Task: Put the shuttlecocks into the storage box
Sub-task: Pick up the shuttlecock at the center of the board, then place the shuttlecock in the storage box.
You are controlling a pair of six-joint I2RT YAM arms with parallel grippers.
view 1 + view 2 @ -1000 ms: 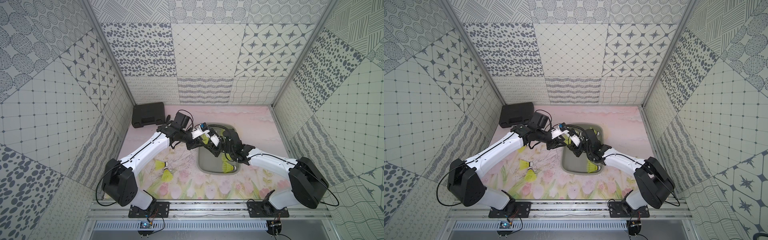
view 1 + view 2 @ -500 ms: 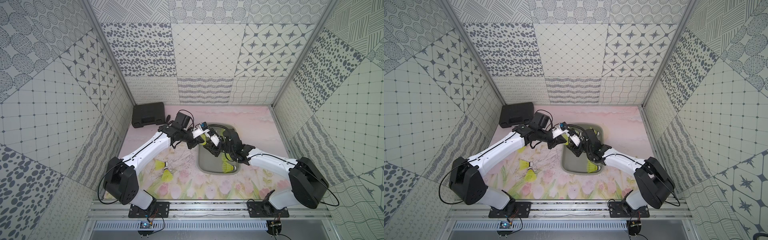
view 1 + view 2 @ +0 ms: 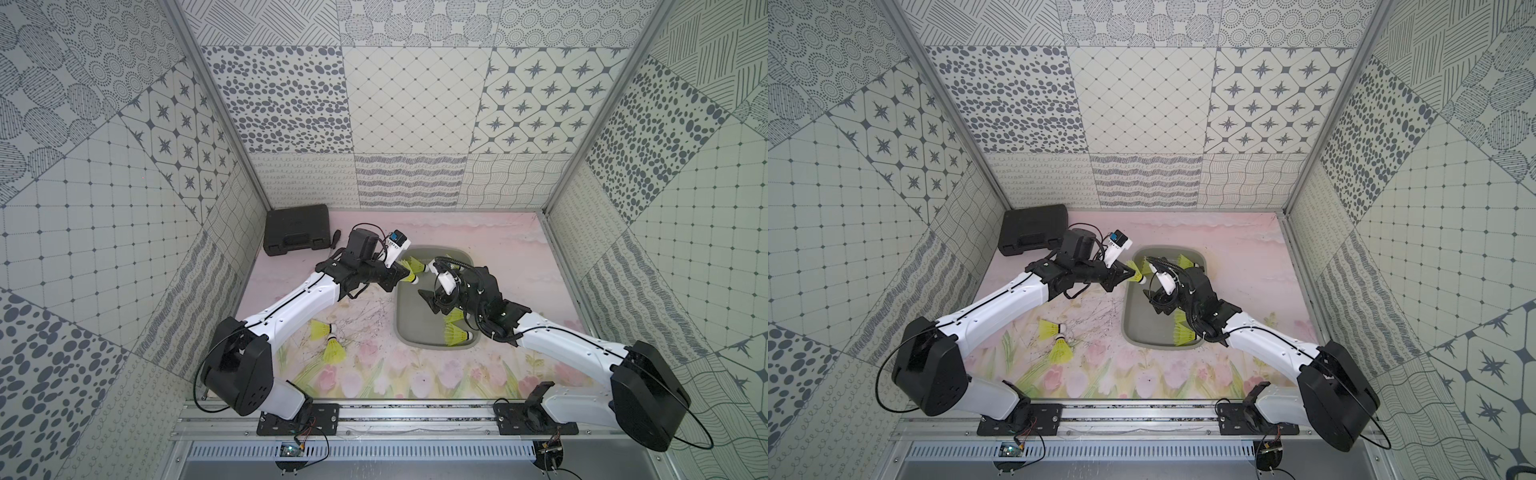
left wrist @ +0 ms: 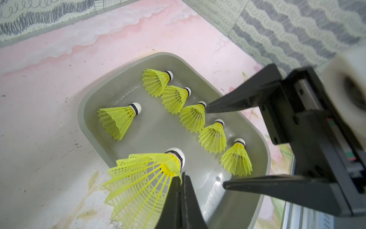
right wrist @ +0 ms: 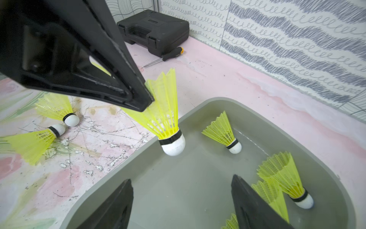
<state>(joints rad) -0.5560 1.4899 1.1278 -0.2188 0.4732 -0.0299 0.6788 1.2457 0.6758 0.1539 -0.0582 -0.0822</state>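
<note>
My left gripper (image 4: pixel 182 176) is shut on the skirt of a neon-yellow shuttlecock (image 4: pixel 142 182), held tip-down just above the left rim of the grey storage box (image 3: pixel 397 316). The right wrist view shows that shuttlecock (image 5: pixel 164 111) hanging over the box rim (image 5: pixel 118 168). Over the inside of the box, my right gripper (image 5: pixel 181 179) stands open with nothing between its fingers. Several shuttlecocks (image 4: pixel 116 121) lie in the box. Two more shuttlecocks (image 3: pixel 320 329) (image 3: pixel 333 351) lie on the mat left of the box.
A black hard case (image 3: pixel 297 230) sits in the far left corner, with a screwdriver (image 5: pixel 168 55) beside it. Patterned walls enclose the floral mat on three sides.
The left gripper has shut on the shuttlecock's skirt. The right gripper has opened, let the shuttlecock go and drawn back a little over the box.
</note>
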